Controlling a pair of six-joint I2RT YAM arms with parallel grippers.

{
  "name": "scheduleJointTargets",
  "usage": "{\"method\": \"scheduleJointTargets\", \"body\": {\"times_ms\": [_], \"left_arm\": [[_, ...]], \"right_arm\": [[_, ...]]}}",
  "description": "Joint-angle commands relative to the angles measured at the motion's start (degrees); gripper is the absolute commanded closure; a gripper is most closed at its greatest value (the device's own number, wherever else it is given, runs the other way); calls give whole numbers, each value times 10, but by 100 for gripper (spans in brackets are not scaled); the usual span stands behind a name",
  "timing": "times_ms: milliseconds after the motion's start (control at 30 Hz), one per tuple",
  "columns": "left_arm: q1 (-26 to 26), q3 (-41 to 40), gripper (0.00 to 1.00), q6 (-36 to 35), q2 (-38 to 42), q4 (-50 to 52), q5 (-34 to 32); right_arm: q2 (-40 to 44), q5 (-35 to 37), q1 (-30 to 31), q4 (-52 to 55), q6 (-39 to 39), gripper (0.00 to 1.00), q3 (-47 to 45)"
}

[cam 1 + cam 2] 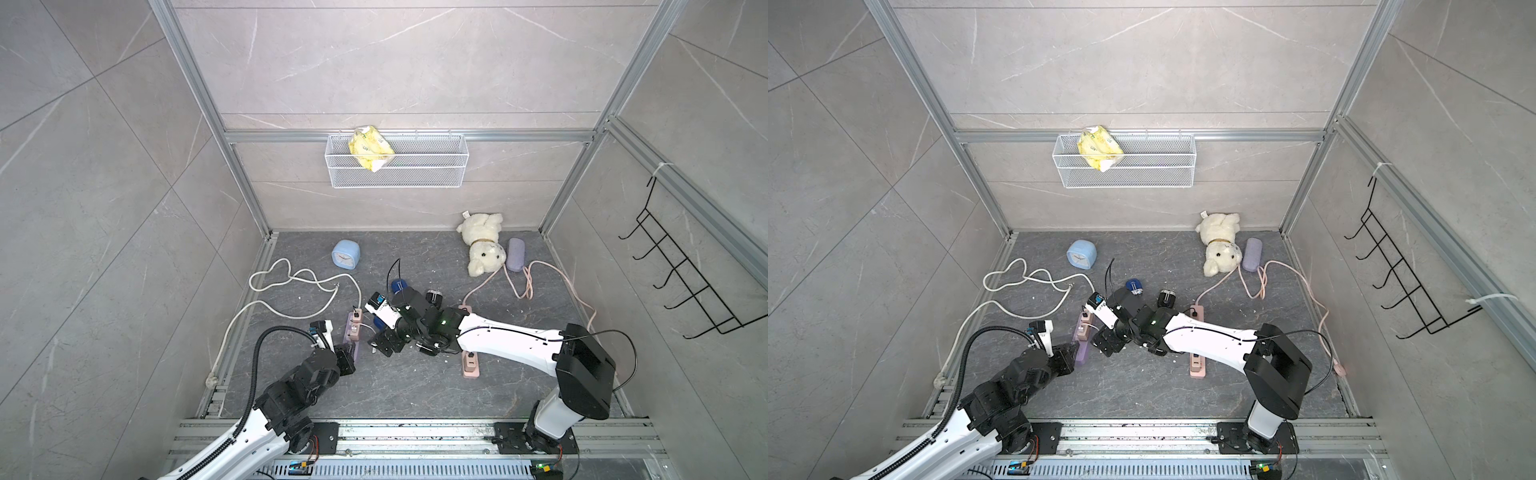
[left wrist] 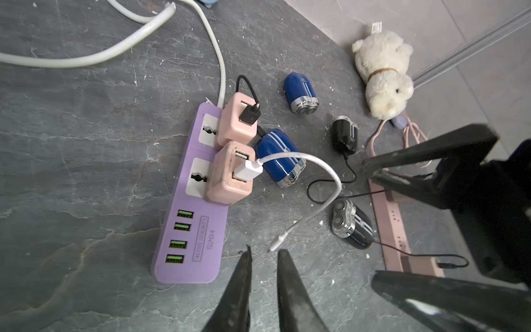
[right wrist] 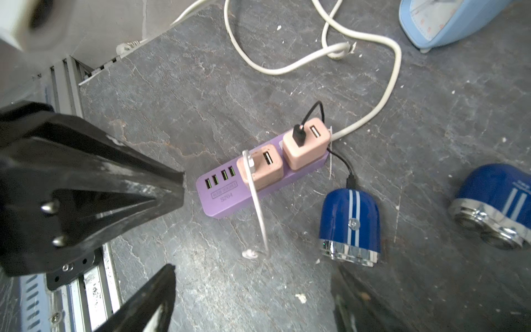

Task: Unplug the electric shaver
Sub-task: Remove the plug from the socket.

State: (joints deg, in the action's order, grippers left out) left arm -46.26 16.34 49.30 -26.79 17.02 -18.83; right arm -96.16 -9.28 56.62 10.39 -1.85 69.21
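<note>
A blue electric shaver (image 2: 280,158) (image 3: 349,227) lies beside the purple power strip (image 2: 198,230) (image 1: 353,332). Its black cable (image 3: 343,163) runs to the farther pink adapter (image 2: 237,123). The nearer pink adapter (image 2: 230,172) carries a white cable (image 2: 321,163) whose loose end rests on the floor. My left gripper (image 2: 264,253) (image 1: 350,351) hovers at the strip's near end, fingers almost together, with nothing between them. My right gripper (image 3: 253,287) (image 1: 384,343) stands open above the floor between that loose end and the blue shaver.
A second blue shaver (image 2: 300,92) and two black shavers (image 2: 344,135) (image 2: 352,224) lie close by. A pink power strip (image 1: 471,365) sits under the right arm. At the back are a blue clock (image 1: 345,255), a plush bear (image 1: 482,245) and a wire basket (image 1: 397,166).
</note>
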Motion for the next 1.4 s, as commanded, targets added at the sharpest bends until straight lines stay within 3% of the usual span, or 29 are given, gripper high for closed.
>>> {"method": "scheduleJointTargets", "body": {"times_ms": [0,200,433,667,800,900,1033,1367], "left_arm": [[5,6,87,3,-30,-20,-11],[43,-1,100,9,-102,-59,33],[161,-31,100,21,-145,-110,162],[217,-46,100,15,-176,-147,229],[230,-53,100,15,-205,-177,252],[233,-50,100,12,-228,-183,258],[239,-52,100,16,-249,-186,272],[252,-59,100,17,-235,-145,287]], "right_arm": [[-18,-23,-1,-16,28,16,48],[-65,-61,-1,-5,42,17,114],[-111,-75,-1,29,67,18,176],[-137,-85,-2,29,70,25,189],[-154,-85,-2,35,75,26,197],[-167,-83,-2,45,87,21,208],[-187,-76,-3,64,103,23,230],[-220,-83,-13,82,119,27,254]]}}
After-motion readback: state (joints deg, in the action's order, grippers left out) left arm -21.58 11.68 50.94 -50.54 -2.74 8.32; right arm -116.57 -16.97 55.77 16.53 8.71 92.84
